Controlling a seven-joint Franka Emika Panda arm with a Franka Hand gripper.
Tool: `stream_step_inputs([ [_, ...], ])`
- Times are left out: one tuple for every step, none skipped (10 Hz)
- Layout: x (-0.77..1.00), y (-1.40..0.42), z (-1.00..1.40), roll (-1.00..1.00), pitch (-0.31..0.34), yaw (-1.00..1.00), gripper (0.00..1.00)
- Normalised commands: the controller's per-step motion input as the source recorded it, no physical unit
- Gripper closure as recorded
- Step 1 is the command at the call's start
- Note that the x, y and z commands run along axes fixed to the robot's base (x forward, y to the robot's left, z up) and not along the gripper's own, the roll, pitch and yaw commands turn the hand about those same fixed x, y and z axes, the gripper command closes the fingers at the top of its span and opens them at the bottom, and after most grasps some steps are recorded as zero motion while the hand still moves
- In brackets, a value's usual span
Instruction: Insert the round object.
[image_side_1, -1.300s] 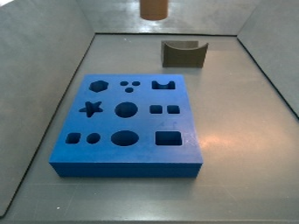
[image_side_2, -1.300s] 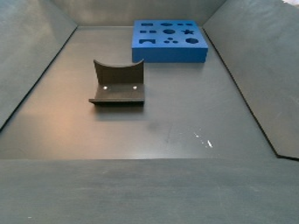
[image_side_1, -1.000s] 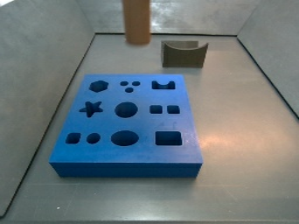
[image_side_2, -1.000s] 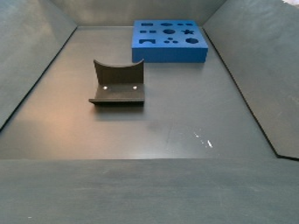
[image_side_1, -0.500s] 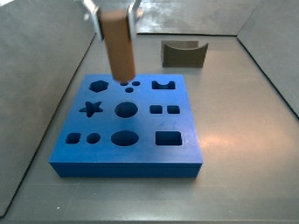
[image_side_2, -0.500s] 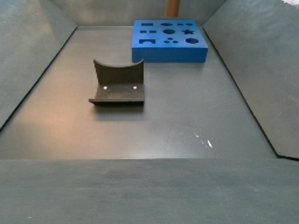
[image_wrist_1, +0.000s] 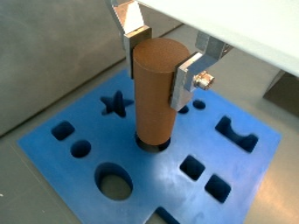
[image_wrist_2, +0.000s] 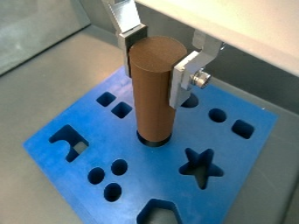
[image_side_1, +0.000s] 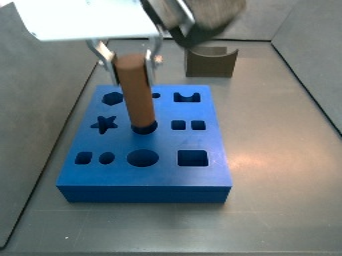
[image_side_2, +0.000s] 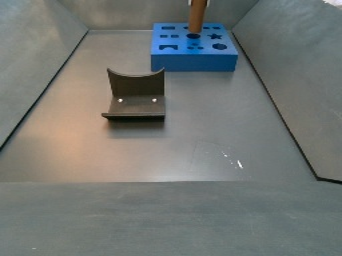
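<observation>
Since half a second ago we've lowered the peg (image_side_1: 134, 95) from well above the blue block (image_side_1: 147, 185) down onto its middle round hole, so it's no longer hanging in the air.

Wrist views: the gripper (image_wrist_1: 159, 54) is clamped on the peg's upper part, one silver finger (image_wrist_1: 187, 74) flat against its side, another finger (image_wrist_2: 126, 28) behind it. The peg's bottom end sits right at the rim of the round hole, and it looks like it hasn't gone in yet. The star hole (image_wrist_2: 198, 164) and the smaller round holes (image_wrist_2: 110, 170) are empty.

Side views: in one, the peg stands upright in the block's middle row with all of its length above the surface, and the gripper (image_side_1: 131, 50) holds the top. The fixture (image_side_1: 210, 61) sits well behind. In the far view we only see the peg (image_side_2: 195, 18) poking above the block.

Seems like what's left is pushing straight down, then letting go.
</observation>
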Motion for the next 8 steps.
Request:
stream_step_inputs([
  [0.04, -0.02, -0.34, 0.00, 0.000, -0.03, 1.00],
  [0.00, 0.00, -0.30, 0.01, 0.000, 0.00, 1.00],
  [0.00, 0.00, -0.26, 0.00, 0.000, 0.00, 1.00],
  [0.00, 0.00, -0.32, 0.00, 0.000, 0.00, 1.00],
  [0.09, 0.00, -0.44, 0.01, 0.000, -0.04, 1.00],
  [0.14, -0.02, -0.52, 0.03, 0.000, -0.05, 1.00],
  [0.16, -0.03, -0.50, 0.02, 0.000, -0.06, 1.00],
  [0.15, -0.03, -0.50, 0.03, 0.000, -0.05, 1.00],
])
